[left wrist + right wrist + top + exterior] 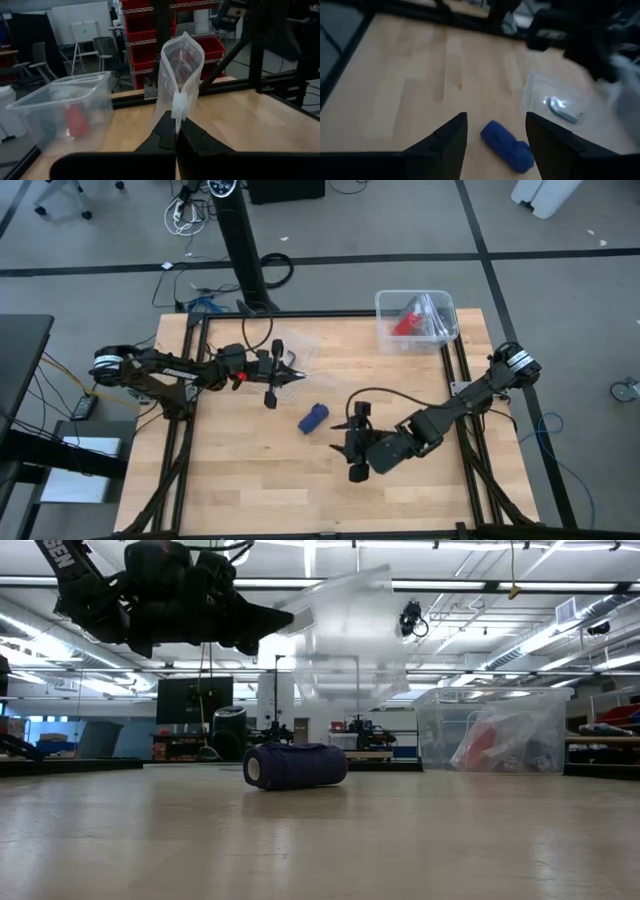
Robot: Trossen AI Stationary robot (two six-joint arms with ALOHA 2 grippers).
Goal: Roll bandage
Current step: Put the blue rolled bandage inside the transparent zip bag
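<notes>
Navy-blue fabric, wound into a short fat roll: the bandage (313, 417) lies on its side on the bare wooden desk (240, 480), near the middle, touching nothing else. In the low view the spiral end face (252, 768) shows at one end, and the outer wraps look slightly uneven, so we judge the winding loose rather than tight.

Handling, as we judge it: light, soft, compressible, with a matte cloth surface that should not slip between jaws. The main risks are that it rolls away along the desk if nudged on its curved side, and that the free tail unwinds if it is lifted by one end. We cannot see where the tail lies. We would take hold across the middle of the barrel, jaws squeezing the curved sides, with only moderate pressure so the roll is not flattened.

The right gripper (495, 131) hovers just beside the bandage, jaws spread, the roll visible between and beyond the fingers in the right wrist view; nothing is held.

The left gripper (176, 134) is well apart from the roll, raised above the desk, jaws pressed together on the seal edge of a clear plastic bag (181, 70), which stands upright out of the grip. A clear bin (416, 320) with a red item (408, 321) sits at the desk's far right corner.
</notes>
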